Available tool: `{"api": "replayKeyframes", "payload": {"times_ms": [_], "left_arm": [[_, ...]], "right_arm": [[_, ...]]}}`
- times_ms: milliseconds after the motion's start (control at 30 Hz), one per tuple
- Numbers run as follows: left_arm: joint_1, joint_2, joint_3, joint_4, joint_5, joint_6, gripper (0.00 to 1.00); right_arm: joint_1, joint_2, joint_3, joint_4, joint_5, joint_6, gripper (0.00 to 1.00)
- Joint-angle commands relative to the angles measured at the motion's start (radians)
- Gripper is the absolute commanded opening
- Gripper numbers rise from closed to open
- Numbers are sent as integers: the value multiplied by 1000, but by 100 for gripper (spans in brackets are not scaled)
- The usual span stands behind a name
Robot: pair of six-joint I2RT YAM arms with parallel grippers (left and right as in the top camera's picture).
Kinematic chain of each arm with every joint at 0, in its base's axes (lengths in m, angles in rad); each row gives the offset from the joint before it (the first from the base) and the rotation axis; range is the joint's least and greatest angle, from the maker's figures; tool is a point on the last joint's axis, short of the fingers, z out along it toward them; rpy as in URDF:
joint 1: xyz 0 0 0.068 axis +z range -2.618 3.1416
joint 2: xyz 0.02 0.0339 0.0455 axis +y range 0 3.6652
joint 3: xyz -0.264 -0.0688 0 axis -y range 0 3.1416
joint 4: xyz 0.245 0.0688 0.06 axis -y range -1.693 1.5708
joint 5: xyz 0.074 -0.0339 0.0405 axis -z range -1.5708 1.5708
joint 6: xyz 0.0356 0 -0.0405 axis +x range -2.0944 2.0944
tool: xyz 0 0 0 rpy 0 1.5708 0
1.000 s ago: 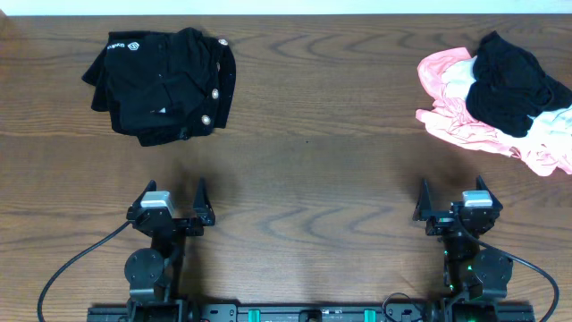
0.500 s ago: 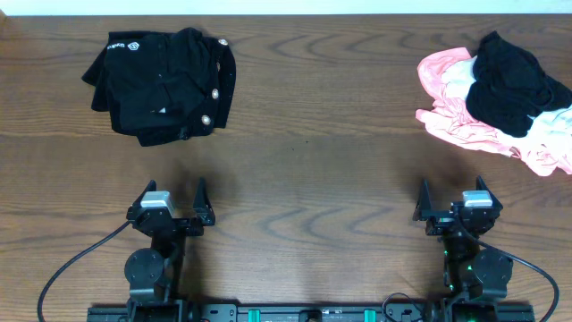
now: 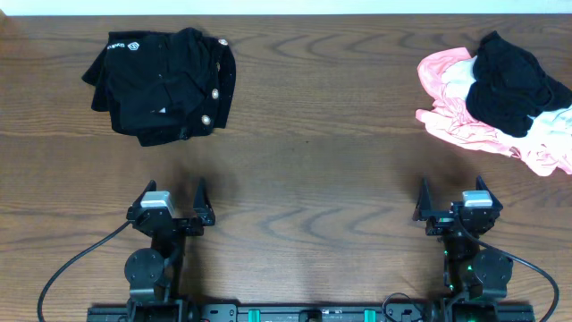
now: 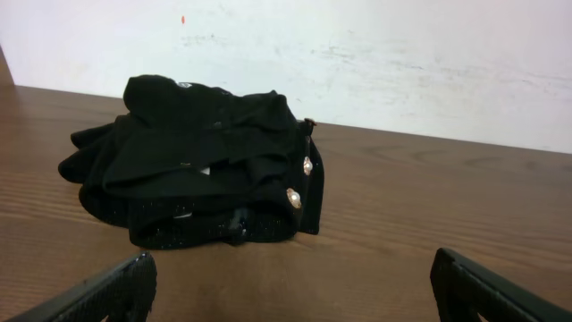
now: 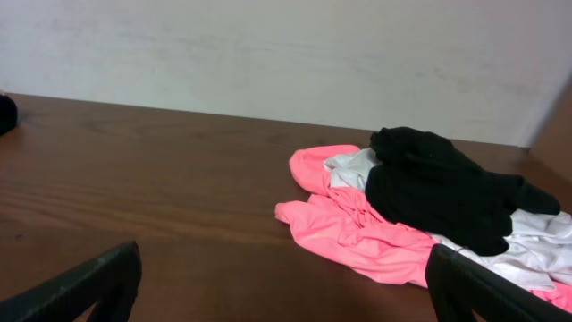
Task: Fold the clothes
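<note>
A folded black garment with pale buttons lies at the table's far left; it also shows in the left wrist view. A loose heap lies at the far right: a pink garment, a black garment on top and a white one. The right wrist view shows the pink and black pieces. My left gripper is open and empty near the front edge. My right gripper is open and empty too.
The brown wooden table ends at a white wall at the back. Both arm bases and their cables sit at the front edge.
</note>
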Motion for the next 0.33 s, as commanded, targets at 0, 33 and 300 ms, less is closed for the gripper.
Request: {"api": "replayKeyframes", "payload": {"times_ms": [0,33,300], "left_arm": [[-3,-6,-11,-42,15,-5,98],[-3,-6,-11,-42,15,-5,98],[-2,-6,-11,-42,15,-5,98]], "right_arm": [[17,-5,-2,-4,3,2,99],[17,-5,-2,-4,3,2,99],[17,-5,-2,-4,3,2,99]]}}
